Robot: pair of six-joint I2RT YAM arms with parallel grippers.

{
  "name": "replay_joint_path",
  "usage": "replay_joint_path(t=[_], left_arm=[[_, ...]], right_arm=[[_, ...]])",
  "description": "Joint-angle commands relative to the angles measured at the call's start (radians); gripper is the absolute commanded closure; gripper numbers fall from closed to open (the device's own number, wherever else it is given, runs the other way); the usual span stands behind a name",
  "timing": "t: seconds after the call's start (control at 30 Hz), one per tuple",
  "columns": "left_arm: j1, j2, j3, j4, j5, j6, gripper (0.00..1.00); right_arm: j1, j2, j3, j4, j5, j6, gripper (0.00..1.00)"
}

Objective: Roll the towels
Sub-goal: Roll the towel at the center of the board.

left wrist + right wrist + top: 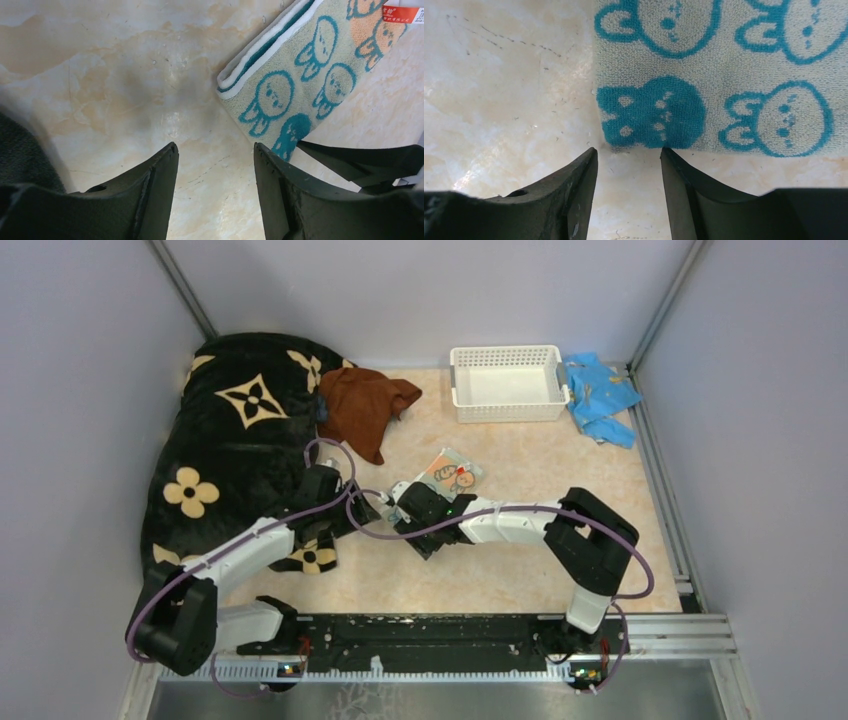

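Note:
The small teal-and-white patterned towel lies folded flat on the table's middle. It fills the top of the right wrist view and the upper right of the left wrist view. My right gripper is open and empty, with its fingertips just short of the towel's near edge at a corner. My left gripper is open and empty over bare table, just left of that corner. The rust-brown towel lies crumpled at the back left. The dark slate towel is not clearly in view.
A big black blanket with tan flowers covers the left side, under my left arm. A white basket stands at the back, with a bright light-blue cloth to its right. Walls close in the left, back and right.

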Motion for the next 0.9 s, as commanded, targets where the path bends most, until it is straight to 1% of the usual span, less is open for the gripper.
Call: replay_joint_path(t=[0.0, 0.07, 0.23, 0.37, 0.5, 0.6, 0.7, 0.77, 0.8, 0.87], left_arm=[[-0.005, 0.0, -0.019, 0.057, 0.003, -0.03, 0.37], [-0.005, 0.008, -0.021, 0.069, 0.003, -0.036, 0.37], [-0.005, 0.034, -0.021, 0.083, 0.005, -0.045, 0.37], [-0.004, 0.046, -0.024, 0.094, 0.008, -0.051, 0.37], [-0.005, 0.064, -0.024, 0.105, 0.021, -0.06, 0.37], [-0.005, 0.075, -0.026, 0.111, 0.033, -0.068, 0.37], [-0.004, 0.082, -0.031, 0.12, 0.047, -0.087, 0.38], [-0.007, 0.092, -0.035, 0.137, 0.062, -0.103, 0.37], [-0.006, 0.097, -0.035, 0.146, 0.071, -0.112, 0.37], [-0.007, 0.114, -0.027, 0.161, 0.092, -0.126, 0.37]], right_arm=[[0.018, -0.08, 0.028, 0.02, 0.01, -0.008, 0.49], [0.026, -0.079, 0.044, 0.036, 0.013, -0.019, 0.49], [0.034, -0.008, 0.063, 0.096, 0.029, -0.034, 0.5], [0.033, 0.033, 0.04, 0.15, 0.041, -0.046, 0.5], [0.033, 0.094, 0.038, 0.135, 0.042, -0.045, 0.51], [0.034, 0.111, 0.016, 0.127, 0.033, -0.024, 0.58], [0.027, 0.092, -0.009, 0.144, -0.003, 0.0, 0.71], [0.006, 0.071, -0.019, 0.169, -0.066, 0.024, 0.8], [-0.01, 0.058, -0.025, 0.185, -0.122, 0.04, 0.83], [-0.051, 0.03, -0.051, 0.231, -0.207, 0.079, 0.86]])
